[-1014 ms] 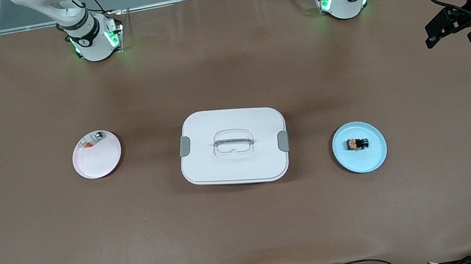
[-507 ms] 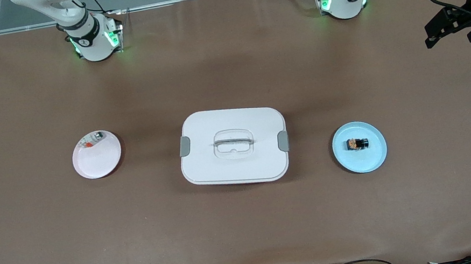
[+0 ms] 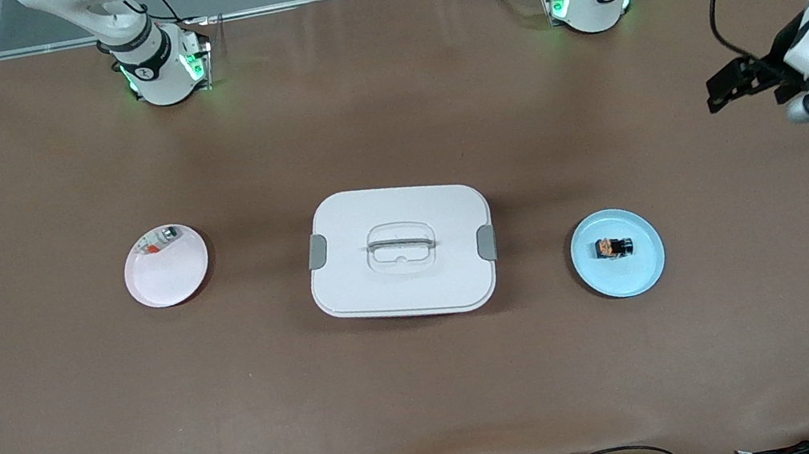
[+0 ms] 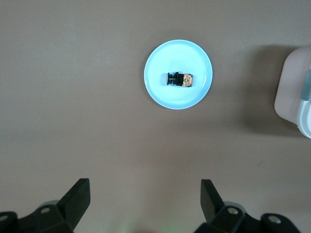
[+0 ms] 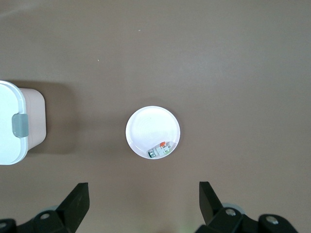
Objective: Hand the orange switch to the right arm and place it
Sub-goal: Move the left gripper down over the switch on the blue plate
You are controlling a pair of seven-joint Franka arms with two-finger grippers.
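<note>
With my left gripper (image 3: 730,90) fingers open, I should descend straight over the tiny black orange-ended switch (image 3: 613,247) on the light-blue round plate (image 3: 643,271), while my right gripper (image 5: 143,201) waits open.

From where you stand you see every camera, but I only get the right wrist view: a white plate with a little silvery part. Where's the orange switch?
Observer: The orange switch lies on a blue plate, toward the left arm's end of the table.
Operator: Is anyone holding it?
Observer: No. The left gripper is open and empty, up over bare table near that end.
Operator: What's between the two plates?
Observer: A white lidded box with a clear handle on top.
</note>
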